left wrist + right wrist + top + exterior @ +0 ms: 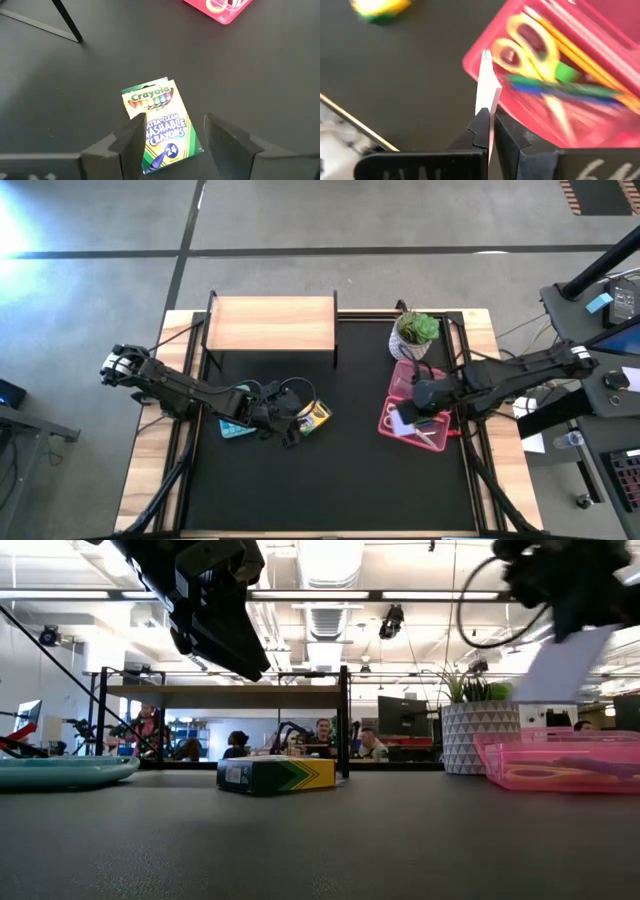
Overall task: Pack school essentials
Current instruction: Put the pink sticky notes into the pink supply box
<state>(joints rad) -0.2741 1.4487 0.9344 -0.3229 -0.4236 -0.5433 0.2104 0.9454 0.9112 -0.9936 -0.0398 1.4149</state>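
A pink tray (392,385) on the table's right side holds yellow-handled scissors (530,42), a green eraser (565,73), blue and green pens (570,90) and orange pencils (592,57). My right gripper (490,117) hangs over the tray's near-left corner, shut on a thin white card or pad (570,665). A Crayola crayon box (160,125) lies flat on the black mat left of centre. My left gripper (172,140) is open above it, one finger to each side, well clear of it in the low view (215,610). I see no yellow-pink sticky-note block. My right gripper pinches the white card by its edge (487,107) between the two fingers, coming from above. The card is lifted clear and sticks out past the fingertips, edge-on in the wrist view. In the low view it hangs tilted (575,660) above the pink tray (565,765).
A potted green plant (415,332) stands just beyond the tray. A wooden shelf on black legs (270,323) stands at the far left. A teal dish (237,430) lies under my left arm, left of the crayon box (313,417). Bare black mat fills the near half.
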